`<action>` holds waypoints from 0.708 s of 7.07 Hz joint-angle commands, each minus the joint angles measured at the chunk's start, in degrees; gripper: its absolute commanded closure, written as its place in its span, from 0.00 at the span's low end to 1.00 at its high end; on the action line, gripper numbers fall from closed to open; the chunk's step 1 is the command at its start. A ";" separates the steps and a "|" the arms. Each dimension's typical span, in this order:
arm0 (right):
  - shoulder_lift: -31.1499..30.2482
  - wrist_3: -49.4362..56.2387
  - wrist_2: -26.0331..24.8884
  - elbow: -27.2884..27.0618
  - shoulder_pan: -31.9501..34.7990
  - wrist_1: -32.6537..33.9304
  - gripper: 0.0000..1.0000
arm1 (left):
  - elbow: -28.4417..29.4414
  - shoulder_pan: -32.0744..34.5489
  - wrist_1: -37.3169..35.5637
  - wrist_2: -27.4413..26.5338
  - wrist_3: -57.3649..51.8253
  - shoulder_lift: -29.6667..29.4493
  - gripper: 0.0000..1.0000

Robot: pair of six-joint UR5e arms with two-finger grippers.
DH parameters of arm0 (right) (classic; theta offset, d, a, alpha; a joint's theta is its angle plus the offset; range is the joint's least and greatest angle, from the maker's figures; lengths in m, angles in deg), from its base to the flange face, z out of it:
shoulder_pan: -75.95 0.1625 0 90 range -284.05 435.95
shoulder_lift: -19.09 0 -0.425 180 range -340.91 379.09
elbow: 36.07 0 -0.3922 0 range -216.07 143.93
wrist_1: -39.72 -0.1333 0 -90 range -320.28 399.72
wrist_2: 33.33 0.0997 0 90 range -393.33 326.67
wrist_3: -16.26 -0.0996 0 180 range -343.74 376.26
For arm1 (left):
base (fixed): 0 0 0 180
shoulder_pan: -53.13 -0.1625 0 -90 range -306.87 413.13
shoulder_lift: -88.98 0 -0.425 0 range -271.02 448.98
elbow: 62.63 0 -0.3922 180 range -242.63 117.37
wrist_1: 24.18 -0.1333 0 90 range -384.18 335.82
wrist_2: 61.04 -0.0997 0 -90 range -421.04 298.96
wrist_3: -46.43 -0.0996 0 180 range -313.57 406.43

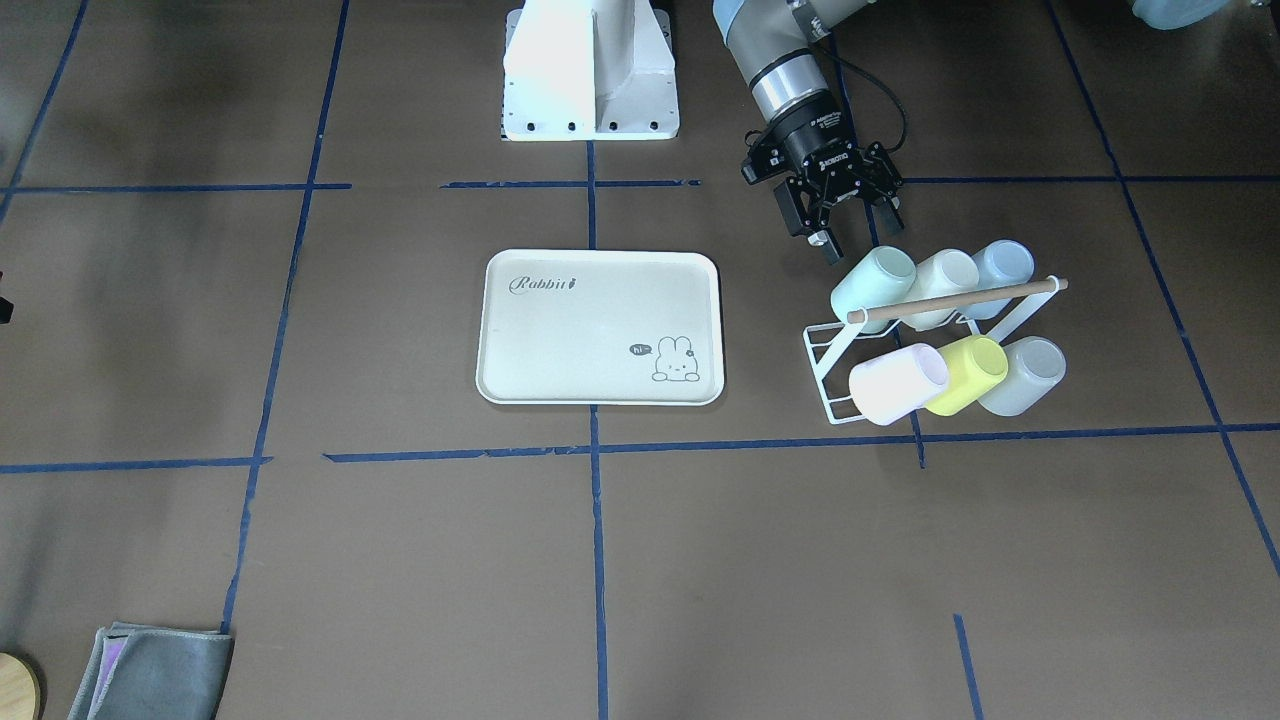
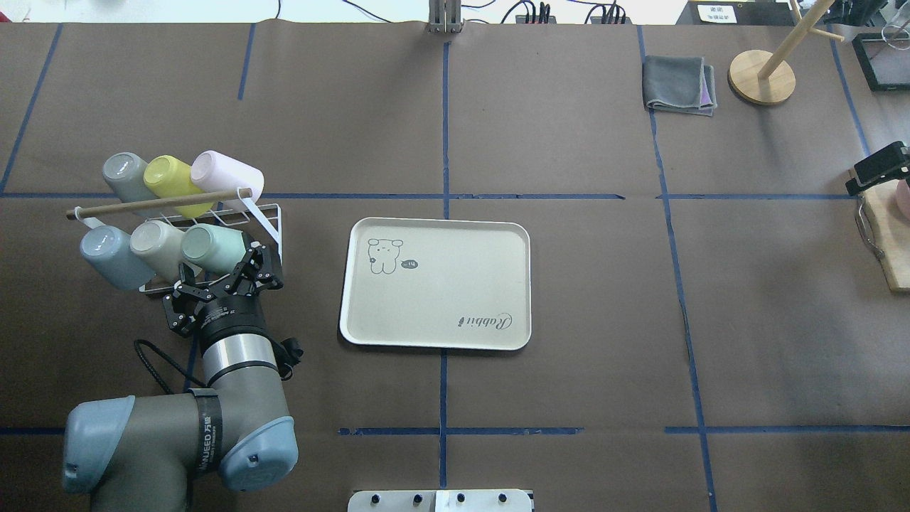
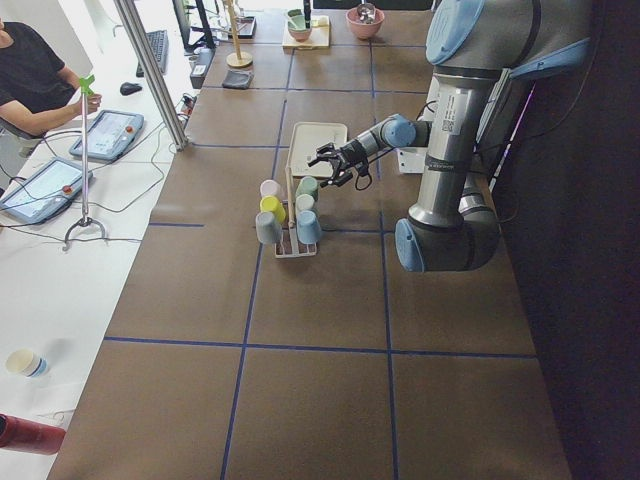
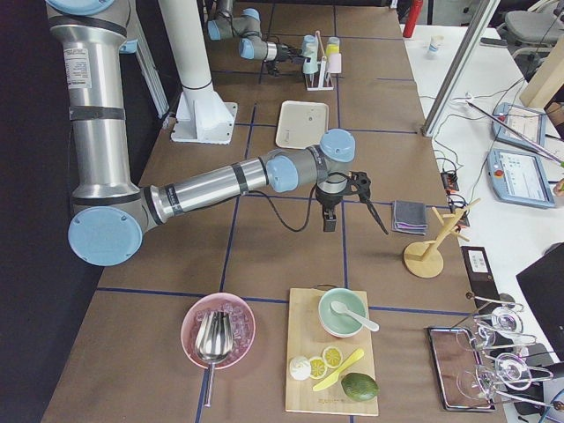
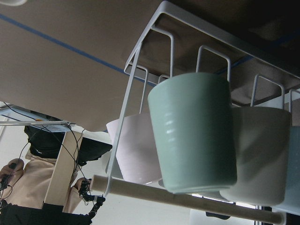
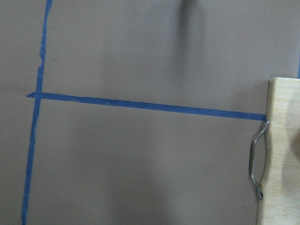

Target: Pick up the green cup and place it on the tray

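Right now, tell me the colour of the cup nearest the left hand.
The cup is pale mint green; the left wrist view shows it best.

Smooth matt plastic green cup (image 5: 192, 133), wooden rod (image 5: 140, 191)

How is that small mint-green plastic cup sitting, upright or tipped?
Tipped. The small mint-green plastic cup leans mouth-down on the white wire rack, its closed base angled upward.

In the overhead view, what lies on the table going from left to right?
From the left: cup rack → tray → folded grey cloth → round wooden stand → wooden board at the right edge.
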 commanded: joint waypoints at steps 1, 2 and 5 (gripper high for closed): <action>-0.25 11.91 -0.04 5.47 6.02 -0.35 0.00 | 2.27 -0.24 0.18 -0.17 0.16 -0.29 0.00; -0.25 13.27 0.22 6.29 7.36 -0.27 0.00 | 3.15 -0.24 0.19 -0.61 0.25 -0.29 0.00; -0.43 12.93 0.23 6.29 7.55 -0.35 0.00 | 8.68 -0.06 0.80 -0.88 5.26 -1.77 0.01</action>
